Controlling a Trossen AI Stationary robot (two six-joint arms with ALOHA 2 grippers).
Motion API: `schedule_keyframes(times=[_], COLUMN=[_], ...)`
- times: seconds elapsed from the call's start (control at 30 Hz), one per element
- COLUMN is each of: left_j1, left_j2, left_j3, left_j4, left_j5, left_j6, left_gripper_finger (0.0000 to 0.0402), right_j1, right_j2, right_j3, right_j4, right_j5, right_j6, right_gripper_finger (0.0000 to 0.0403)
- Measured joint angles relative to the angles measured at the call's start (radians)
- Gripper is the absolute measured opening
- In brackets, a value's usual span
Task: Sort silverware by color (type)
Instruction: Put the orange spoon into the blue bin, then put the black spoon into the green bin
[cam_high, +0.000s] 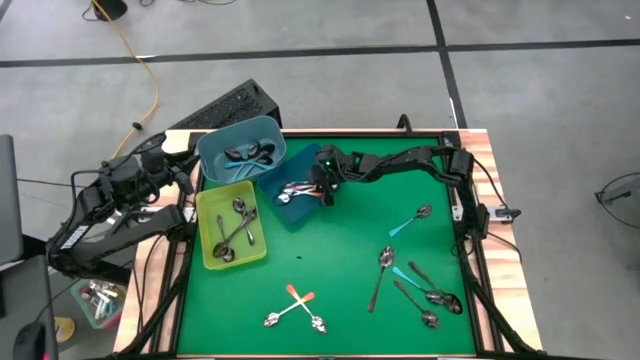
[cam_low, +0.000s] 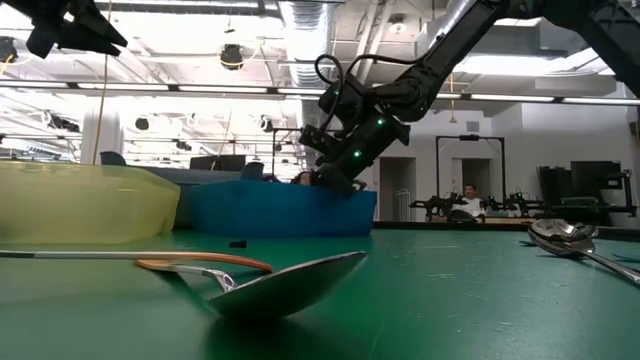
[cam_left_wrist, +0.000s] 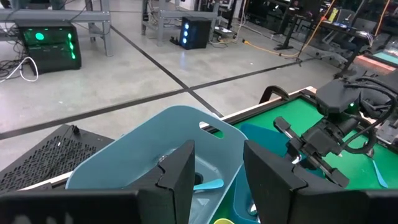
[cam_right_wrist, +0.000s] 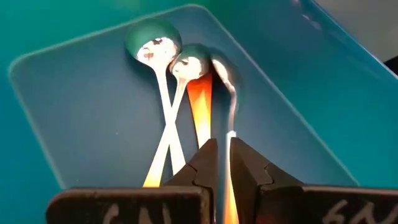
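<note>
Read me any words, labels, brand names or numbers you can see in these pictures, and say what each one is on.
No text reads clearly in any view.
Pale marks on the right gripper's fingers: cut off and blurred, unreadable.
Bins, spoons and green mat: no lettering visible.

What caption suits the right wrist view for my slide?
Right gripper over the dark blue bin, fingers nearly closed above orange-handled spoons.

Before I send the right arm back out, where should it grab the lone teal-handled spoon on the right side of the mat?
Probably at the middle of the handle of the teal-handled spoon, coming straight down, jaws set across it. It lies flat and alone, slanting from its bowl near the mat's right edge, so nothing crowds either side. The right gripper is now over the dark blue bin.
</note>
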Motion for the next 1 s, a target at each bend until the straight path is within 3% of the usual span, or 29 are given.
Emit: schedule_keyframes(times=[0.33, 0.63, 0.83, 1.0], left_j1=[0.0, 0.0, 0.0, 0.0], left_j2=[0.0, 0.0, 0.0, 0.0], left_j3=[0.0, 0.0, 0.0, 0.0], left_j4=[0.0, 0.0, 0.0, 0.0], left_j5=[0.0, -0.001, -0.001, 0.01], left_j6=[0.002, 0.014, 0.014, 0.002], left_gripper_finger=[0.0122, 0.0122, 0.0122, 0.0122], right_j1=[-0.011, 0.007, 0.009, 0.008], right_j2=[0.0, 0.0, 0.0, 0.0], right_j3=[0.0, 0.091, 0.26, 0.475], right_j4=[0.019, -0.117, -0.376, -0.701], right_j5=[0.005, 0.0, 0.009, 0.129], right_j6=[0.077, 0.076, 0.047, -0.027], right_gripper_finger=[0.0096, 0.0153, 0.0163, 0.0163])
